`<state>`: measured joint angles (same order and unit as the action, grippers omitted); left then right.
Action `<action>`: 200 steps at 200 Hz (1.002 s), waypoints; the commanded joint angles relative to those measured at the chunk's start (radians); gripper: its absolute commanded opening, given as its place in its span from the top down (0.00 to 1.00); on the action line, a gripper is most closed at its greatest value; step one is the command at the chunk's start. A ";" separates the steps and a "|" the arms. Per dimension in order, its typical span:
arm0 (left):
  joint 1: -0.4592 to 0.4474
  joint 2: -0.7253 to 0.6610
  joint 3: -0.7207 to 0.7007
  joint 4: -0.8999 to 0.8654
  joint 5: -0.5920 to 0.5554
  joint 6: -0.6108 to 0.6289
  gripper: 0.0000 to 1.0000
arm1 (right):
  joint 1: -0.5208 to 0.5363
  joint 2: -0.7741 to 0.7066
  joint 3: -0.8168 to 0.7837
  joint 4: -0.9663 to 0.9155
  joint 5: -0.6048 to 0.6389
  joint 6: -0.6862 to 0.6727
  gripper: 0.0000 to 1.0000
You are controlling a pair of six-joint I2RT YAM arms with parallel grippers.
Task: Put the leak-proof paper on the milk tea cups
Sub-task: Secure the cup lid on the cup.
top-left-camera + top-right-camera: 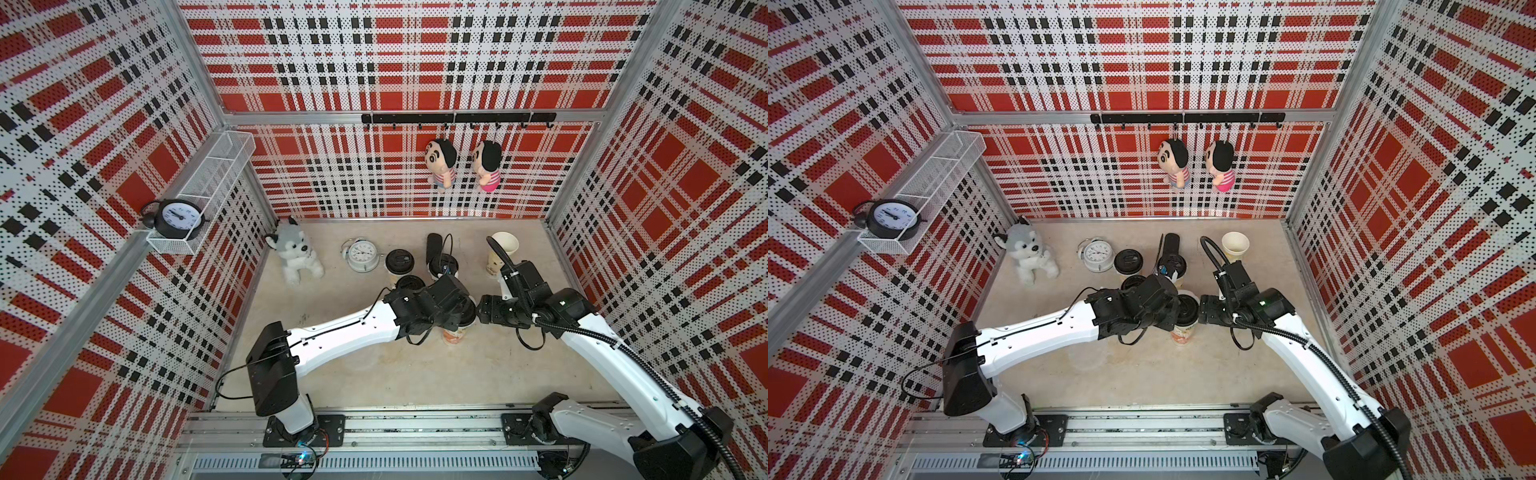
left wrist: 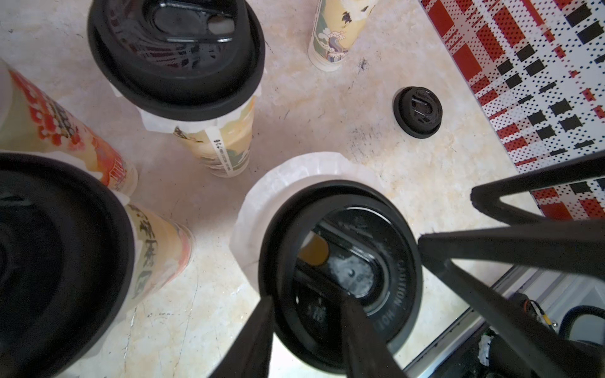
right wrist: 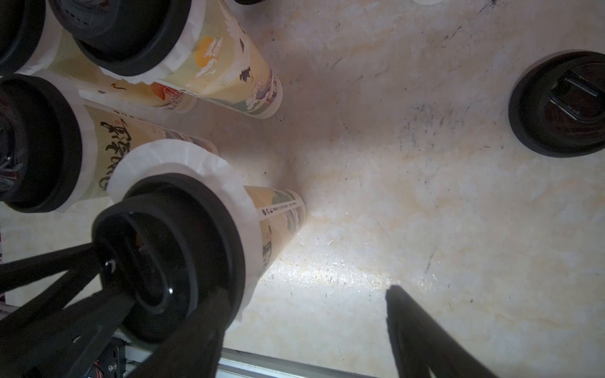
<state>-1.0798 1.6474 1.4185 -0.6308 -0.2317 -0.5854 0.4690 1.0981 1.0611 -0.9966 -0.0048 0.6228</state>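
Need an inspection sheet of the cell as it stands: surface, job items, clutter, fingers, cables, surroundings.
Surface: beige marbled tabletop, scuffed.
Job's things: four milk tea cups are lidded, leak-proof paper showing beneath, front cup included; open cup at the back has no paper or lid.
Clutter: loose lid, husky plush, white alarm clock, black cylinder.
Grippers: left gripper fingers straddle the front lid rim, grip unclear; right gripper open, one finger beside that lid.
Cables: cable loop hangs under the left wrist; hose runs along the right arm.
Surroundings: plaid walls, two dolls on hooks, black clock in wire shelf.
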 commanded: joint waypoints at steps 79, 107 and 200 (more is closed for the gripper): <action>-0.005 0.034 -0.043 -0.055 0.012 -0.010 0.62 | -0.006 0.084 0.008 0.030 -0.005 -0.022 0.21; -0.004 0.034 -0.046 -0.055 0.017 -0.010 0.63 | -0.005 0.089 -0.031 0.014 0.008 -0.009 0.21; 0.011 0.033 -0.093 -0.035 0.048 -0.007 0.63 | -0.006 0.089 -0.393 0.227 -0.083 0.124 0.22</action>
<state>-1.0653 1.6398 1.3800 -0.5781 -0.2420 -0.5987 0.4557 1.0897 0.8516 -0.6815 -0.0620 0.7025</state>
